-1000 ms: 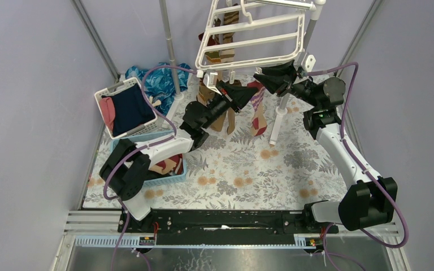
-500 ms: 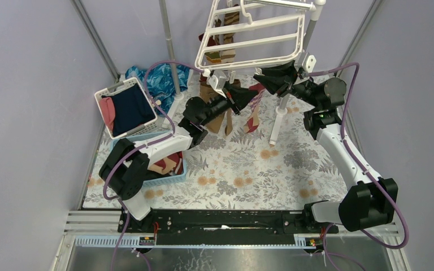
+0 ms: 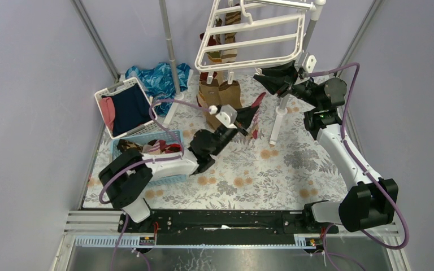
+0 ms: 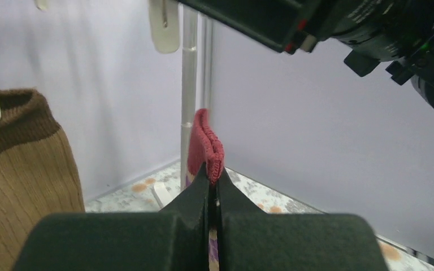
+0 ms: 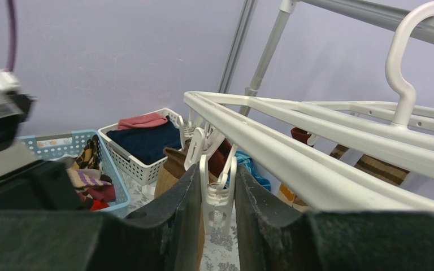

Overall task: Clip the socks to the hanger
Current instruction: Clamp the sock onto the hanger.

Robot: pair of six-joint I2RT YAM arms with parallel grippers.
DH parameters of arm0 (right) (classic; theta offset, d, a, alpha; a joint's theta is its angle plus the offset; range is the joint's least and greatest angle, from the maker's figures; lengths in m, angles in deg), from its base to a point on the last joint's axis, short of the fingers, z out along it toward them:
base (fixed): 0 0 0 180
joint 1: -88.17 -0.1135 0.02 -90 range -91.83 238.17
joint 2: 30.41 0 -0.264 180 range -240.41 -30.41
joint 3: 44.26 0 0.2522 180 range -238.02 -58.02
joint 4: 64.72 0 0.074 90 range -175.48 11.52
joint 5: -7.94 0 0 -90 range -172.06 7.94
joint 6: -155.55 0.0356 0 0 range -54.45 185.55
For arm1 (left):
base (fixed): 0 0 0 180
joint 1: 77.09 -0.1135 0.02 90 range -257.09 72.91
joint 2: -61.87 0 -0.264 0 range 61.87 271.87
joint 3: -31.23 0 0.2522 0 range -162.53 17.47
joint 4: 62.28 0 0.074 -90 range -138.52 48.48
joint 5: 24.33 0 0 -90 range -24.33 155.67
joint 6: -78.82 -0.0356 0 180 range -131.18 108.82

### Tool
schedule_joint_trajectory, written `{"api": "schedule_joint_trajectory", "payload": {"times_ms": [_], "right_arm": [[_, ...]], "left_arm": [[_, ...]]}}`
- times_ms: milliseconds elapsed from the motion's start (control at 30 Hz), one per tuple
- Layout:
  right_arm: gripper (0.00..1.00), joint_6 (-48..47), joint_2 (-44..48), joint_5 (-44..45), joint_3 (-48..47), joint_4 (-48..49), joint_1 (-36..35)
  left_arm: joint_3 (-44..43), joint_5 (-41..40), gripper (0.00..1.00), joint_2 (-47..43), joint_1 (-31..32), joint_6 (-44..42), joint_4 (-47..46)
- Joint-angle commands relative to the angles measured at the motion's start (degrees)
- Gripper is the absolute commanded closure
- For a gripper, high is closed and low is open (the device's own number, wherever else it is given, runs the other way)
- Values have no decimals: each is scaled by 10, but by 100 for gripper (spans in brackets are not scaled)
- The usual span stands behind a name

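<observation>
The left gripper (image 4: 212,179) is pinched tight on the red cuff of a sock (image 4: 205,141) just below the hanger (image 5: 294,152), where the right gripper (image 5: 217,172) squeezes a white clip (image 5: 217,197); soft, light and limp, the sock seems best gripped at that thicker cuff

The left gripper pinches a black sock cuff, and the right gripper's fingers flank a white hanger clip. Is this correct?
Not black: the left wrist view shows the left gripper pinching a red sock cuff. The right gripper does flank the white clip.
</observation>
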Motion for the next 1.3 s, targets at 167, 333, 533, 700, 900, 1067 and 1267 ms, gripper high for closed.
{"api": "schedule_joint_trajectory", "payload": {"times_ms": [167,333,533,700,900,1067,1267], "right_arm": [[92,5,18,-5,-4,22,-6],[92,5,17,-5,-7,21,-6],[92,7,13,-4,-5,25,-6],[92,7,15,-4,-5,25,-6],[92,7,12,-6,-10,23,-6],[92,8,9,-5,-11,23,-6],[92,15,11,-1,-13,20,-6]], "left_arm": [[-89,-359,100,130,110,-434,-235],[-147,-391,100,183,137,-537,-237],[-246,-427,100,250,147,-661,-239],[-374,-475,100,341,145,-767,-240],[-381,-512,100,343,144,-770,-240],[-390,-536,100,330,144,-781,-240],[-390,-535,100,319,152,-814,-240]]}}
